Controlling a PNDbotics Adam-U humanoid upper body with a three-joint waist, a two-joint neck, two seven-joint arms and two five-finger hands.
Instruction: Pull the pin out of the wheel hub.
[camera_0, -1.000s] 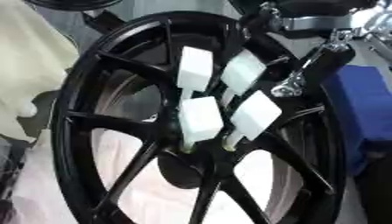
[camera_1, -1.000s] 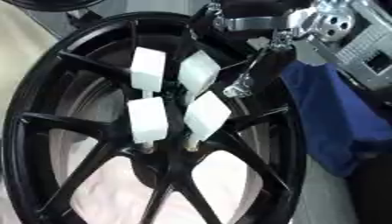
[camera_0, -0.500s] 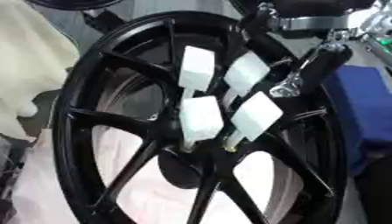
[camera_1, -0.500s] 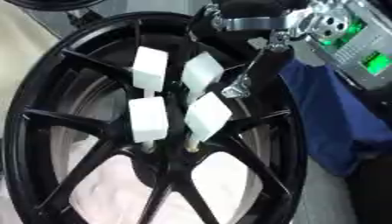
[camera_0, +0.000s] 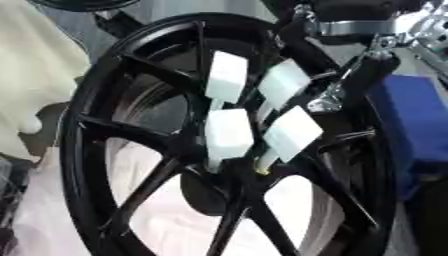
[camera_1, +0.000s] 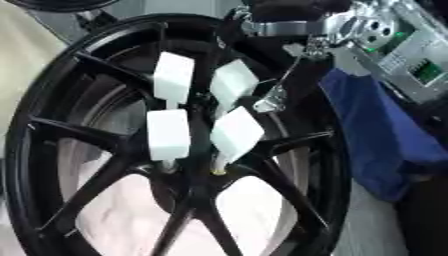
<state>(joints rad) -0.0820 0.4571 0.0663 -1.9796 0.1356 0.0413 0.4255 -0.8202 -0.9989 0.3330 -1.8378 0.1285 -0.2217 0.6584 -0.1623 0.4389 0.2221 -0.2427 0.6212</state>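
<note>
Four white block-headed pins (camera_0: 229, 134) stand clustered at the centre of the black wheel hub (camera_0: 223, 187), their thin stems seated where the spokes meet. You can expect them to be light and stiff, probably foam-capped; take one by its broad white head and draw along the stem, not sideways. Your right hand (camera_0: 363, 82) reaches down from the hub's upper right, just beside the upper-right pin, but whether its fingers are spread or pinching cannot be told. The stem sockets are hidden; the left hand is out of sight.
</note>
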